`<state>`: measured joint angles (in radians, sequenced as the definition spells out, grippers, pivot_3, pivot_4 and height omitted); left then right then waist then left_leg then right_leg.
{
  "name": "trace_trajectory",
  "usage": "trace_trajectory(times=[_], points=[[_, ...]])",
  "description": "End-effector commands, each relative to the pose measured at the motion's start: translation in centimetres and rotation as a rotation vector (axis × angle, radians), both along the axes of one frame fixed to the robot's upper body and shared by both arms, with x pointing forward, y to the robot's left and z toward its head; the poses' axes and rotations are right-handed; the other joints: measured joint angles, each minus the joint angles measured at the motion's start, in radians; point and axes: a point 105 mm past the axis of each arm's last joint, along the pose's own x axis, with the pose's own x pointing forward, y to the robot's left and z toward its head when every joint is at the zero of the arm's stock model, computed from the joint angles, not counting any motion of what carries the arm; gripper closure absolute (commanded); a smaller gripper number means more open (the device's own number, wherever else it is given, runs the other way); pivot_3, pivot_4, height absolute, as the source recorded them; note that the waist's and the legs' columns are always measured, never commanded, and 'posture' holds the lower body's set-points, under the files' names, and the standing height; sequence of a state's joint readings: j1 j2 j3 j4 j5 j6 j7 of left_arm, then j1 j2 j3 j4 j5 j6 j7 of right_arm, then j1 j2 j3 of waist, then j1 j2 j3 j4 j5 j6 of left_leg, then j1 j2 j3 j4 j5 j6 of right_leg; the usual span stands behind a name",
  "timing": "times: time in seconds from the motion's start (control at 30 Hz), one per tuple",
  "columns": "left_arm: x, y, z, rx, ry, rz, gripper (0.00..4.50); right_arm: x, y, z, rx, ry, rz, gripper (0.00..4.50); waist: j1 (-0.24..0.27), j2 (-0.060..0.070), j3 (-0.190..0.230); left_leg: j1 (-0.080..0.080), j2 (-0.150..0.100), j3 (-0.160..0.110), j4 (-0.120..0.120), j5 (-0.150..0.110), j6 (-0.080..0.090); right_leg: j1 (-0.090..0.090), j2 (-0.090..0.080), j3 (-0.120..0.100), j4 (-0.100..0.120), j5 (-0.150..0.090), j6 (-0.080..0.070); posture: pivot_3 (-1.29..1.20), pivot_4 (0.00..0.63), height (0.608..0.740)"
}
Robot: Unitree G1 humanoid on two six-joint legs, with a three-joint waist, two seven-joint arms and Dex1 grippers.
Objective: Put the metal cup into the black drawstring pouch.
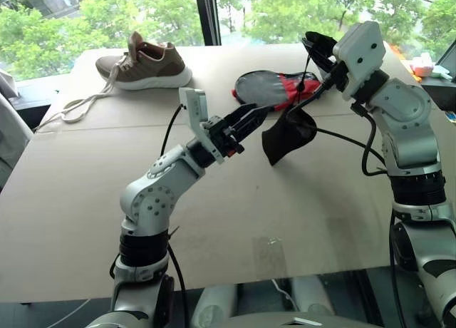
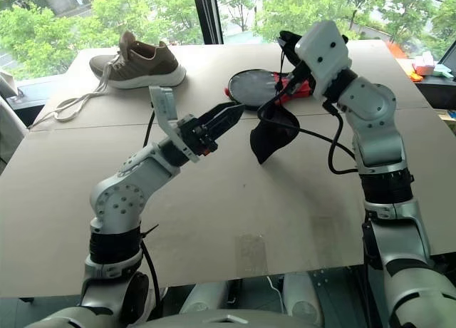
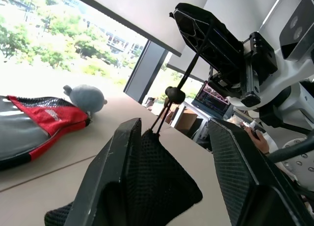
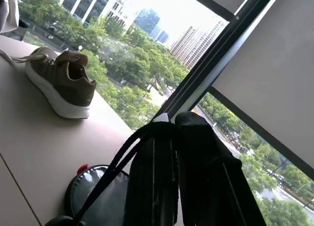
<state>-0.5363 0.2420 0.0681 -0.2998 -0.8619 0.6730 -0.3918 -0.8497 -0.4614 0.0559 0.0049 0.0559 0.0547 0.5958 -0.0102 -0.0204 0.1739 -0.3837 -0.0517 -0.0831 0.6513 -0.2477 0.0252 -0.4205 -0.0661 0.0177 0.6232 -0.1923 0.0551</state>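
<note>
Black pouch (image 1: 288, 138) dangles by its cord (image 3: 188, 76), pinched in my right gripper (image 1: 318, 51); left gripper (image 1: 251, 117) spread beside it. I judge the cup inside.

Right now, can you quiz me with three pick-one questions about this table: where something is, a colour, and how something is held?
1. Where is the shoe?
A. On the table's far left, near the window
B. Under the pouch
C. In the left gripper

2. What colours is the paddle cover?
A. Black and red
B. Blue and yellow
C. All white

3. How is the pouch held?
A. Lying flat on the table
B. Hanging by its cord from the right gripper
C. Draped over the shoe

Answers:
1. A, the shoe sits at the far left corner with trees behind it.
2. A, its round part is black and its end red.
3. B, the right gripper's fingers are shut on the cord and the pouch dangles below.
</note>
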Motion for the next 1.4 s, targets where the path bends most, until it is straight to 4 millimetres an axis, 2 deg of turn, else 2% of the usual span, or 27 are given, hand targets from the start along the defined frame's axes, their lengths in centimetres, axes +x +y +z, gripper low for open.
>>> trace_trajectory(times=[0.03,0.17,0.33,0.73,0.77,0.87,0.9,1.03,1.17,1.3,1.4], points=[[0.2,-0.6,1.5,-0.023,-0.068,-0.007,2.31,-1.6,0.9,2.3,-0.009,-0.095,0.041,4.50,0.000,0.000,0.000,0.000,0.000,0.000,0.000,0.000,0.000,0.000,0.000,0.000,0.000,0.000,0.000,0.00,0.150,0.736],[1.1,-1.7,1.8,-0.004,-0.097,-0.028,2.31,-2.3,2.1,2.4,-0.020,-0.097,0.086,4.50,0.000,0.000,0.000,-0.001,0.000,0.000,0.000,0.000,0.000,-0.001,0.000,0.000,0.000,0.000,0.000,0.00,0.150,0.736],[1.4,-3.0,1.6,0.057,-0.149,-0.068,2.31,-2.6,2.9,2.0,-0.030,-0.082,0.115,4.50,-0.001,0.000,0.000,-0.002,0.000,0.000,-0.001,0.000,0.000,-0.003,0.000,0.000,0.000,0.000,0.000,0.00,0.150,0.736],[1.6,-3.8,2.2,0.039,-0.183,-0.085,2.31,-3.2,4.0,1.6,-0.028,-0.064,0.153,4.50,-0.001,0.000,0.000,-0.002,0.000,-0.001,-0.001,0.000,0.000,-0.003,0.000,0.000,0.001,0.000,0.000,0.00,0.150,0.736],[1.6,-3.8,2.2,0.037,-0.183,-0.083,2.80,-3.2,4.0,1.5,-0.028,-0.063,0.154,4.50,-0.001,0.000,0.000,-0.002,0.000,-0.001,-0.001,0.000,0.000,-0.003,0.000,0.000,0.001,0.000,0.000,0.00,0.150,0.736],[1.5,-3.8,1.9,0.043,-0.182,-0.084,3.73,-3.3,4.1,1.4,-0.030,-0.060,0.155,4.50,-0.001,0.000,0.000,-0.002,0.000,-0.001,-0.001,0.000,0.000,-0.003,0.000,0.000,0.001,0.000,0.000,0.00,0.150,0.736],[1.5,-3.8,1.8,0.043,-0.179,-0.084,4.24,-3.2,4.2,1.4,-0.031,-0.059,0.155,4.50,-0.001,0.000,0.000,-0.002,0.000,-0.001,-0.001,0.000,0.000,-0.003,0.000,0.000,0.001,0.000,0.000,0.00,0.150,0.736],[1.5,-3.7,1.5,0.046,-0.165,-0.085,4.26,-3.2,4.1,1.5,-0.028,-0.064,0.154,4.50,-0.002,0.000,0.000,-0.002,0.000,-0.001,-0.001,0.000,0.000,-0.003,0.000,0.000,0.001,0.000,0.000,0.00,0.150,0.736],[1.7,-3.6,0.6,0.074,-0.144,-0.077,4.27,-3.2,3.5,3.4,0.042,-0.090,0.148,4.50,-0.002,0.000,0.000,-0.002,0.000,-0.001,-0.001,0.000,0.000,-0.003,0.000,0.000,0.001,0.000,0.000,0.00,0.150,0.736],[1.9,-3.4,-1.5,0.144,-0.117,-0.067,4.27,-3.3,2.2,7.1,0.232,-0.113,0.148,4.50,-0.004,0.000,0.000,-0.002,0.000,0.000,-0.001,0.000,0.000,-0.004,0.000,0.001,0.002,0.000,0.000,0.00,0.150,0.736],[2.0,-3.1,-3.1,0.149,-0.061,-0.074,4.27,-3.6,0.9,10.3,0.468,-0.076,0.187,4.50,-0.003,0.000,0.000,-0.002,0.000,-0.001,-0.001,0.000,0.000,-0.004,0.000,0.000,0.002,0.000,0.000,0.00,0.150,0.736]])
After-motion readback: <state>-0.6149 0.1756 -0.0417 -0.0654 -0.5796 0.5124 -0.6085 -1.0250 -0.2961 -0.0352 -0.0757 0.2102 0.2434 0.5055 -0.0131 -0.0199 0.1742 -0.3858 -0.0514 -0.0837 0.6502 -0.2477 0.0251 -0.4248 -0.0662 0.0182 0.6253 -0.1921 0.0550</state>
